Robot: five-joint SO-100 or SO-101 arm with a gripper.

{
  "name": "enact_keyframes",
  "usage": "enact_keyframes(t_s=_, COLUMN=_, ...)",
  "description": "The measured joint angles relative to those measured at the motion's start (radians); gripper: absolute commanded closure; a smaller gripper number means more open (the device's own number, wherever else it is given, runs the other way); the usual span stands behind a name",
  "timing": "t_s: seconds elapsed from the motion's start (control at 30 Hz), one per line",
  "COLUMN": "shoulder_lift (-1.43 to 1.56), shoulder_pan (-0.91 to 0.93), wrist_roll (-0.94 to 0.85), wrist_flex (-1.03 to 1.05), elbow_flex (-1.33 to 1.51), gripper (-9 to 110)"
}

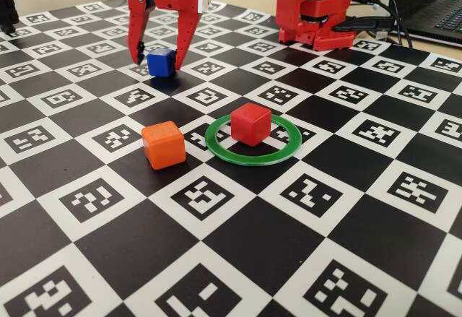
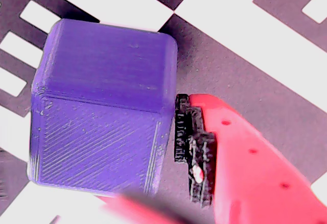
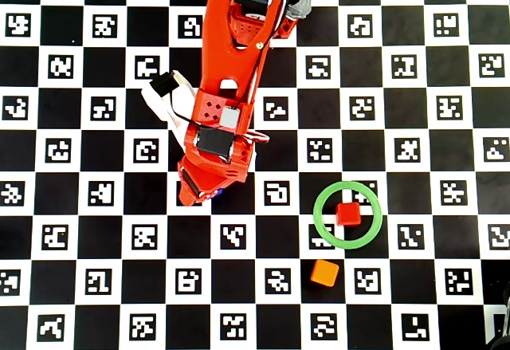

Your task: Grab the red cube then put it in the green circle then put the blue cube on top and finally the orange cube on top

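Between my fingers: the blue cube [image 1: 161, 63] sat on the board, one finger on each side of it, tips down at its base.
Jaws: my gripper [image 1: 158, 61] stood open a little wider than the cube; in the wrist view one black-padded finger [image 2: 196, 152] lay just beside a cube face with a thin gap, so I judged nothing was held yet.
Other finger: only a red blur at the bottom edge of the wrist view; I could not tell whether it touched.
Key relation: the cube was centred in my gap, its flat faces roughly square to my pads, so closing straight in looked like enough.
Cube make: dark blue plastic, rounded edges, fine diagonal print ridges on the side face; likely grippy against my pads.
Overhead: my arm hid nearly all of the blue cube; just a sliver showed at my tip.
Red cube [image 1: 250, 123]: away from me, toward the camera in the fixed view, matte, already inside the green ring [image 1: 281, 149].
Ring: flat, thin, open centre.
Orange cube [image 1: 163, 144]: outside the ring, just beside it, well apart from me.
Board [image 1: 238, 237]: flat black-and-white marker squares.
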Motion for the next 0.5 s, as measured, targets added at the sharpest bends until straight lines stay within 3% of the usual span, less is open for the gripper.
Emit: enact_keyframes(t_s=0.5, shoulder_lift=0.0, shoulder_pan=0.0, wrist_roll=-0.058, wrist_flex=0.017, elbow_flex=0.0, gripper=91)
